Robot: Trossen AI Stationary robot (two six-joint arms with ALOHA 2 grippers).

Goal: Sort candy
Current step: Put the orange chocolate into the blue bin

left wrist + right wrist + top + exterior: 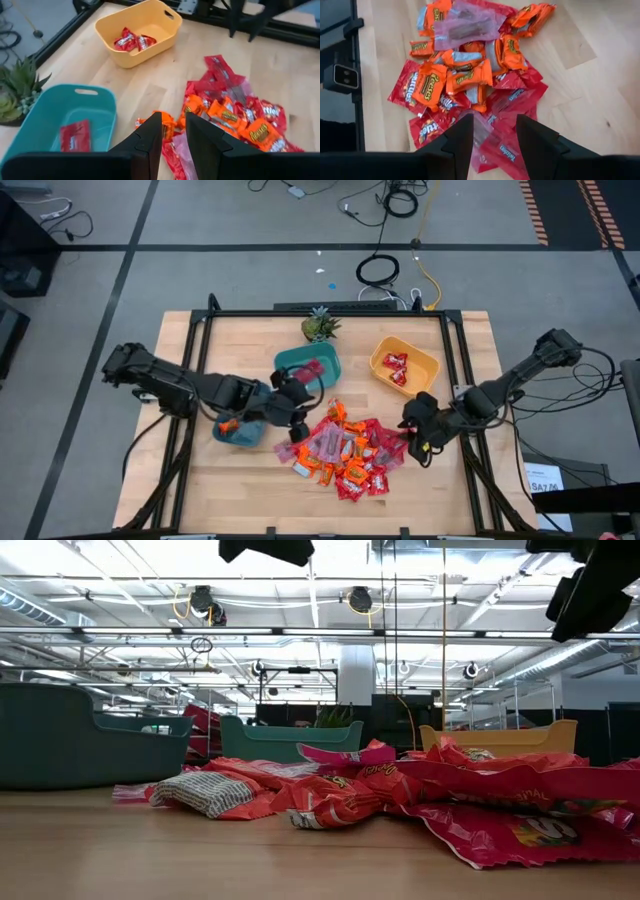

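So the candy point(345, 452) is heaped mid-table, toward the front edge. My left gripper point(297, 408) hangs at the pile's left edge, between the teal bowl point(308, 367) and the darker bowl point(241, 432), fingers parted with an orange wrapper showing in the gap. My right gripper point(412, 437) sits at the pile's right side, fingers apart over the red wrappers, nothing held. A few reds are in the yellow bowl point(404, 366).
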